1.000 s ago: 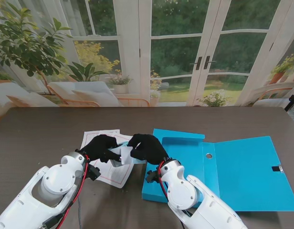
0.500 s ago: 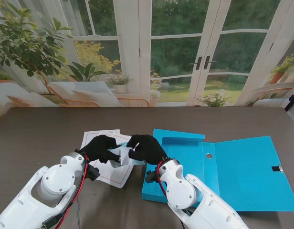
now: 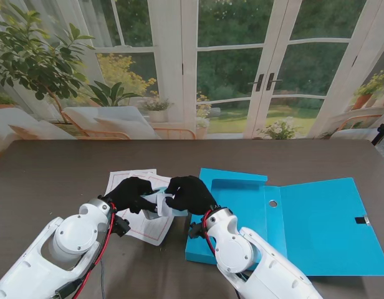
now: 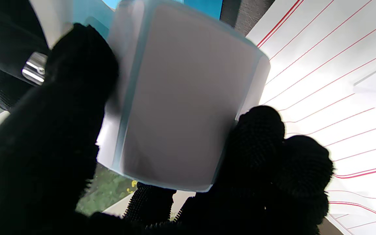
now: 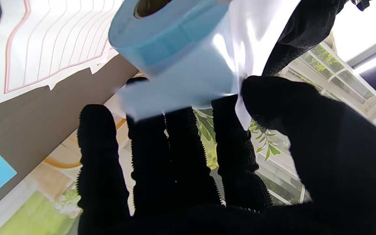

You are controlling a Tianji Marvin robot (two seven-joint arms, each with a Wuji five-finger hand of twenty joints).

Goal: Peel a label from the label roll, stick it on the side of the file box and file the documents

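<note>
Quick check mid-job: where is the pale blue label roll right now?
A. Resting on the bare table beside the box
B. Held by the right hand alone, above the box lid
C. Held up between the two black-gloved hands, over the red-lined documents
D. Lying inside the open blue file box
C: the pale blue label roll sits between the left hand and right hand, above the red-lined documents, left of the open blue file box.

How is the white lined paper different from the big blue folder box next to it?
The white sheets of paper with red ruled lines lie flat and loose on the dark table; the bright blue plastic file box lies opened out, lid flap spread to the right. The paper is much smaller and partly hidden under the left robot hand; the box lies mostly uncovered. Both rest on the table.
</note>
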